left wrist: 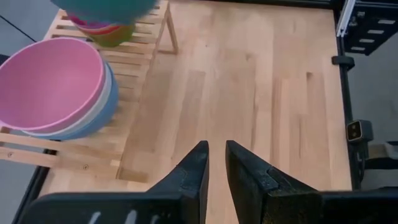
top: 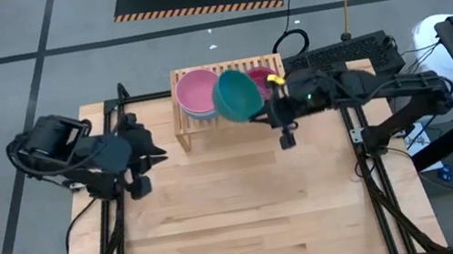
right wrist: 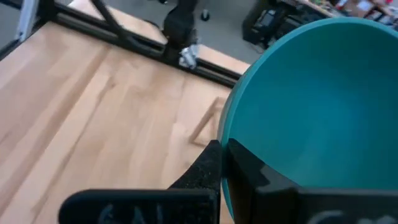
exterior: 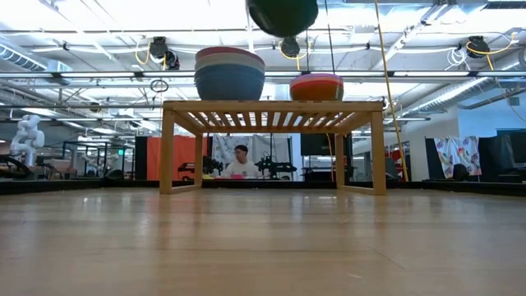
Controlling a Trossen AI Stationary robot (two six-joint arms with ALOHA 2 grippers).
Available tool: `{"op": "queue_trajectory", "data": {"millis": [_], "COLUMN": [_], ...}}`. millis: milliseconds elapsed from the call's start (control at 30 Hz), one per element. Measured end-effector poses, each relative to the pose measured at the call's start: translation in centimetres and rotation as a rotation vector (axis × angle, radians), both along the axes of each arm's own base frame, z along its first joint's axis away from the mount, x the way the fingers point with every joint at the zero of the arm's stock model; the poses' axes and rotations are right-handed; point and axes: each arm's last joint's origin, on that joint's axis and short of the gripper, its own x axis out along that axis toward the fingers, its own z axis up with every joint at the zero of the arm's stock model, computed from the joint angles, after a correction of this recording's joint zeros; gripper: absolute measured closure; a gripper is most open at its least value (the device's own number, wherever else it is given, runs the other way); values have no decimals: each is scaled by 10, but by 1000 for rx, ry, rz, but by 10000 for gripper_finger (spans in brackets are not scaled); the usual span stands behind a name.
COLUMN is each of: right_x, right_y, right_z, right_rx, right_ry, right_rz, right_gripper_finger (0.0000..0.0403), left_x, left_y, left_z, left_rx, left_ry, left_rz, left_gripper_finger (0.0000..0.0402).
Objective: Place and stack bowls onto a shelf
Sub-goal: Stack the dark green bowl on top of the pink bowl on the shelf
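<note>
Low view first: bare wooden table (exterior: 263, 247) fills the lower half of the frame, and the shelf (exterior: 274, 107) stands across the middle. On its slatted top, at centre left, sits a stack of bowls (exterior: 229, 74) with a blue one at the bottom and a pink rim on top; a second, lower stack (exterior: 316, 85) with red outermost sits just right of it. At the top centre the teal bowl (exterior: 283, 15) hangs in the air above the shelf. Beyond the shelf, a person (exterior: 241, 162) sits in the room behind.

From the high view, the left gripper (top: 154, 148) waits at left of centre, short of the shelf, over the table; its wrist camera shows its fingers (left wrist: 193, 174) close together with a narrow gap and nothing between them. The right gripper (top: 263, 113) reaches in from the right at the frame's middle, pinching the rim of the teal bowl, which is tilted and overlaps the shelf between the pink stack and the red one.
</note>
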Motion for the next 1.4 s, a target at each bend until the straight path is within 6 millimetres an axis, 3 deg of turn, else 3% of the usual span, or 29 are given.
{"op": "queue_trajectory", "data": {"millis": [233, 467, 800, 1167, 1400], "right_x": [15, 52, 90, 117, 118], "right_y": [-17, -37, -69, -104, -104], "right_z": [44, 52, 27, -9, -23], "right_rx": [-80, -116, -147, -87, -23], "right_ry": [11, 106, 226, 279, 355], "right_rz": [-9, -22, -43, -2, 61], "right_gripper_finger": [403, 403, 403, 403, 403], "left_x": [6, -5, -35, -37, -41], "left_y": [0, 3, 16, 16, 18], "left_z": [-10, -31, -32, -33, -31], "left_rx": [17, 7, -33, -27, -34], "left_ry": [44, 111, 52, 52, 41], "left_rz": [8, 51, 162, 154, 157], "left_gripper_finger": [341, 341, 341, 341, 341]}}
